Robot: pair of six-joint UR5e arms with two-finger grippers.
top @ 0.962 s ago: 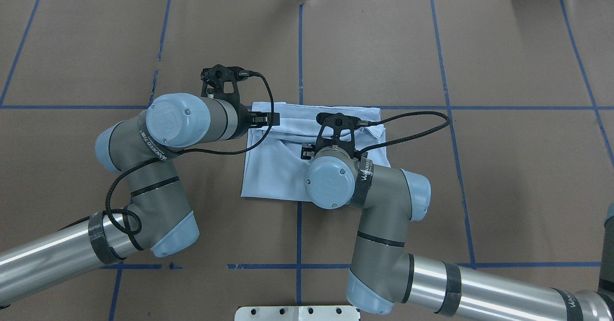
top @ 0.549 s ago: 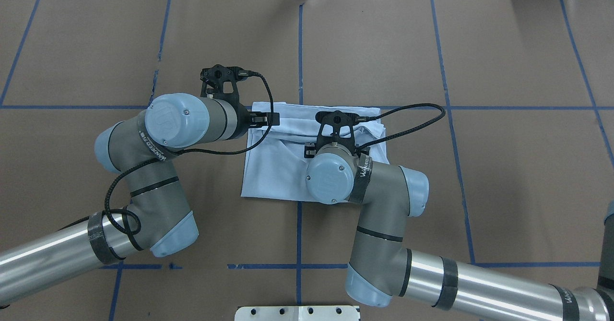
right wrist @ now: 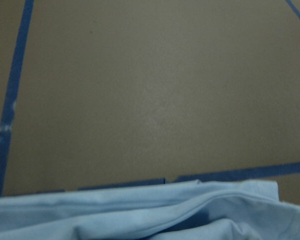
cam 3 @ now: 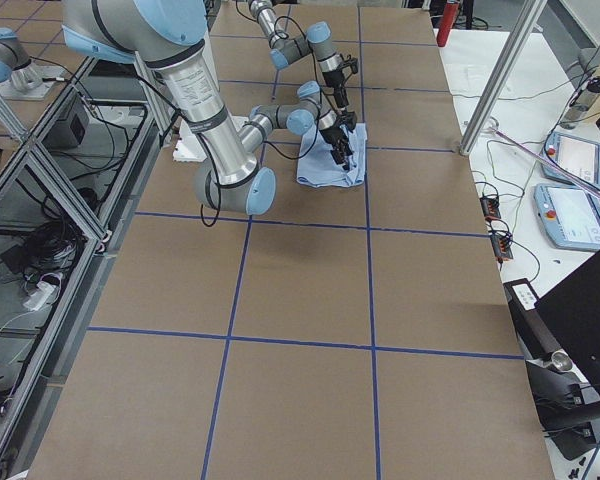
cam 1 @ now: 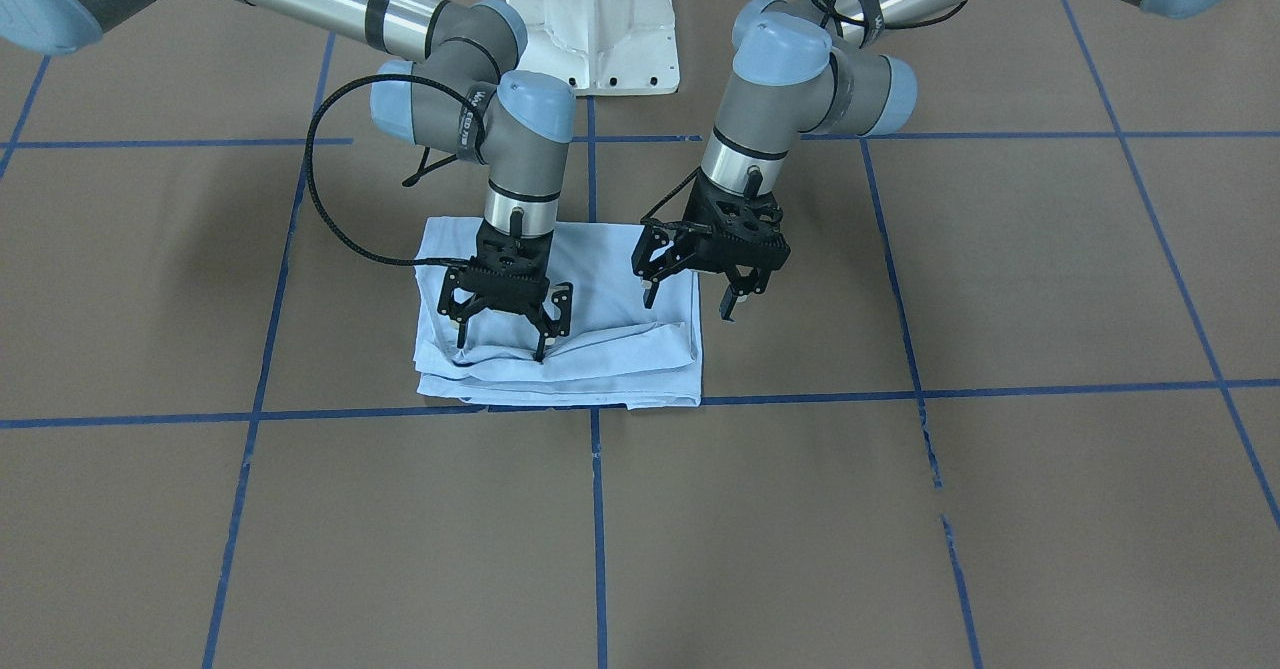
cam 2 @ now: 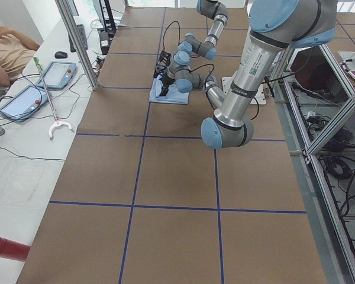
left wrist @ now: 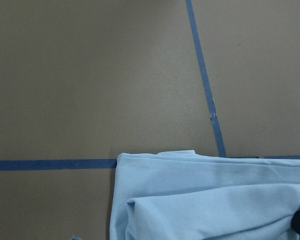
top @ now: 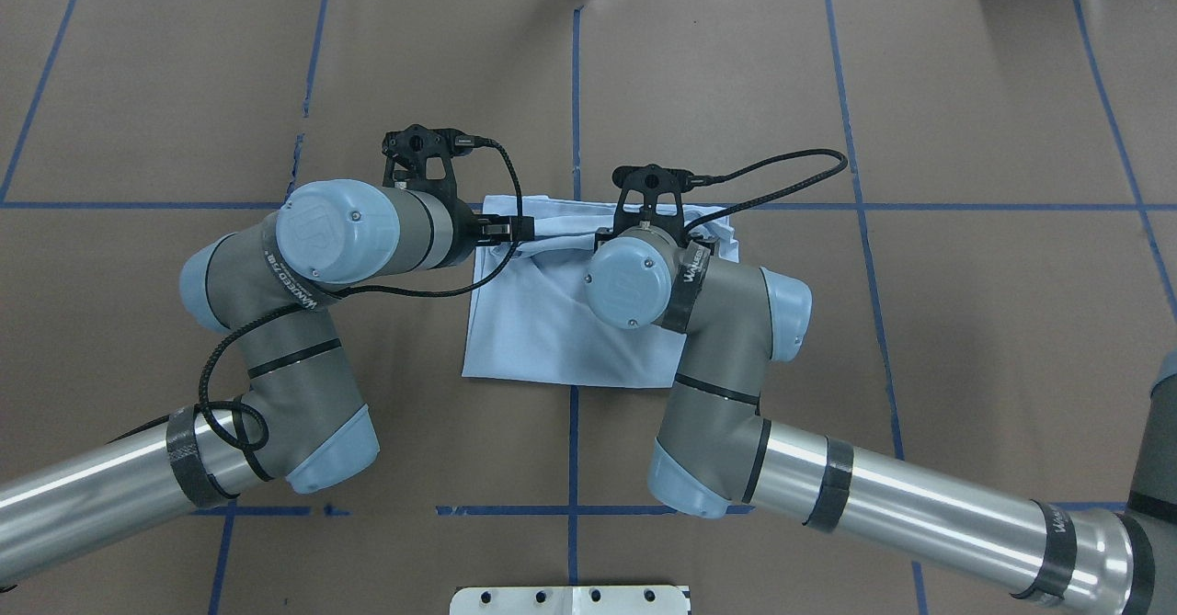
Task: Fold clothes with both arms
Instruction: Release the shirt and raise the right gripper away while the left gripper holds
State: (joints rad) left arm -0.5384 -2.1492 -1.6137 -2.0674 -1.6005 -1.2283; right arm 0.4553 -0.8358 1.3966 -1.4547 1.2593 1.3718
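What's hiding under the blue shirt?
The folded T-shirt lies on the brown table, and a blue tape line runs under one edge. Its own lower layers peek out there. Anything else beneath is covered by cloth.

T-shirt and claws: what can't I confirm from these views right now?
- Front-facing: whether the right claw presses or just touches the T-shirt; tips too small.
- Overhead: that claw hidden under its own wrist joint.
- Wrist views: both claws cut off at the bottom edge; right view blurred.
- Side views: left claw and folds too small.
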